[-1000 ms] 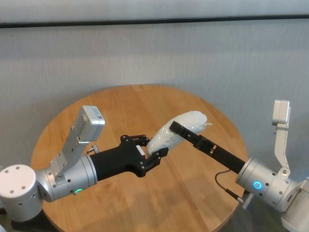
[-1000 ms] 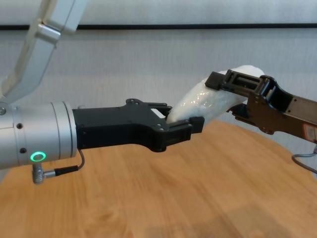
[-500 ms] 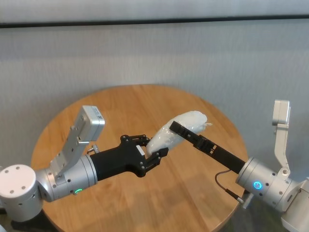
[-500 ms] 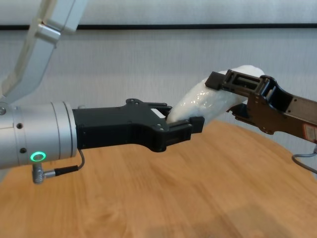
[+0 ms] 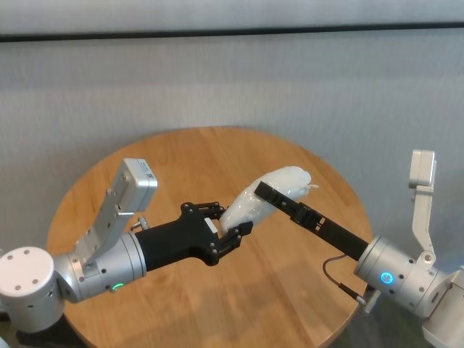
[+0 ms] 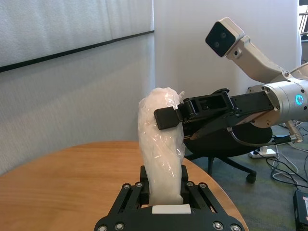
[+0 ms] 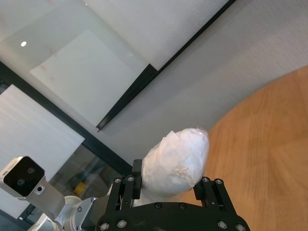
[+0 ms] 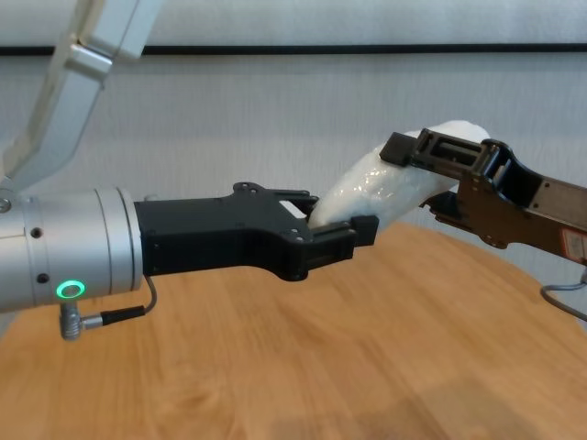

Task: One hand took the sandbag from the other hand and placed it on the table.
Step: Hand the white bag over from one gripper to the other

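- Round wooden table in front of a grey wall with a dark rail up high; we see nothing lying on its top in these views.
- Nearest us, the left gripper, green ring on its wrist, reaches in from the left above the table, fingers clamped shut on the lower end of the sandbag.
- The left wrist view shows that end wedged between its two fingers, bag rising straight out of them.
- Sandbag hangs in the air over the table's middle, tilted, top end up toward the right, not touching the wood.
- Farther along, the right gripper, blue ring, comes in from the right and is closed on the bag's upper part; the right wrist view shows the bag bulging between its fingers.
- So both grippers have hold of the one bag.
- Over the last second we see no change at all: same poses, same bag tilt, both grips shut throughout.
- We judge this as the handover pause: the receiving grip is made, the left has not let go.
- Next call: left opens and backs off, then right lowers the bag to the table. Placement not yet started.
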You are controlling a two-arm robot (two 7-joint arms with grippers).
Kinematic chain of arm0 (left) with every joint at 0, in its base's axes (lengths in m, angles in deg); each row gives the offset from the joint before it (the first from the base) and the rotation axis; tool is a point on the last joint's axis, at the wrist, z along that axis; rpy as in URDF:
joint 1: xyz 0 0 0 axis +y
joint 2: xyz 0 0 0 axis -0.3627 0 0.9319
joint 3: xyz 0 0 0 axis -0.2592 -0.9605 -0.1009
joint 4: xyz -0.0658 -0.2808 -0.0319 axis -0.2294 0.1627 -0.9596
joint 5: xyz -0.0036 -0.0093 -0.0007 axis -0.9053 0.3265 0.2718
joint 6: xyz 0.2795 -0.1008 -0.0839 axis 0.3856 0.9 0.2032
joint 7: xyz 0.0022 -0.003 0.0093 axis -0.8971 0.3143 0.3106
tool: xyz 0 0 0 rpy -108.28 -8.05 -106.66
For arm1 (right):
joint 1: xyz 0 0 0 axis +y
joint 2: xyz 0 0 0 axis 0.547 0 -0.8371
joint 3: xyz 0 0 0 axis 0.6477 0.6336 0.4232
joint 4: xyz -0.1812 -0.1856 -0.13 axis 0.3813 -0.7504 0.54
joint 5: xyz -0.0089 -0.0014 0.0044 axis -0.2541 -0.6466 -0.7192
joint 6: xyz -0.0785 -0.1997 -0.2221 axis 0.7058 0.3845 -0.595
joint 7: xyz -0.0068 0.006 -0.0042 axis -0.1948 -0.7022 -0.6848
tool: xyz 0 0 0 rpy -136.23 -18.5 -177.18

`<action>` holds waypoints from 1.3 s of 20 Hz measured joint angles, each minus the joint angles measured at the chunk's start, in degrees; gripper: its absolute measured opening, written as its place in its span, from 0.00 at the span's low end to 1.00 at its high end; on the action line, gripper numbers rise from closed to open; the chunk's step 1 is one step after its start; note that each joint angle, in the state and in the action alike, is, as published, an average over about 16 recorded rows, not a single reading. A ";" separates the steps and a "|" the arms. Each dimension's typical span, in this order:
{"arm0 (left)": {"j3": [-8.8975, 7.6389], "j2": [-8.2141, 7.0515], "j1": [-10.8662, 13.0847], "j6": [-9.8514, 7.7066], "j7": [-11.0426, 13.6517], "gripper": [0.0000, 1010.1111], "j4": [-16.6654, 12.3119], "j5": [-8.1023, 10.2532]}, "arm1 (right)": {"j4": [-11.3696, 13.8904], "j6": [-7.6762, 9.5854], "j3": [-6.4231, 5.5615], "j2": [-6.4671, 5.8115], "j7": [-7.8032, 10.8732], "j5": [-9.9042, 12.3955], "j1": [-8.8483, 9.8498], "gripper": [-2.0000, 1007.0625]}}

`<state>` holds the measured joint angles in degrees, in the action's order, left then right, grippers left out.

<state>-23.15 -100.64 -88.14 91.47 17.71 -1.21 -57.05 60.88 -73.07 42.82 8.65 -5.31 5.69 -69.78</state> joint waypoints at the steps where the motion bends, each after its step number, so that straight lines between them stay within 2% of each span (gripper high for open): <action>1: 0.00 0.00 0.00 0.00 0.00 0.35 0.00 0.00 | 0.00 0.00 0.00 0.00 0.00 0.00 0.00 0.58; 20: -0.01 0.00 0.00 0.02 0.00 0.35 -0.01 0.01 | -0.07 -0.03 0.17 -0.18 0.39 0.55 -0.11 0.58; 26: -0.01 0.00 0.00 0.03 0.01 0.40 -0.02 0.02 | -0.23 -0.08 0.55 -0.42 0.81 1.43 -0.36 0.58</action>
<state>-23.16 -100.63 -88.14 91.50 17.72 -1.22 -57.02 60.65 -73.15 43.37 8.23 -4.50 7.12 -70.14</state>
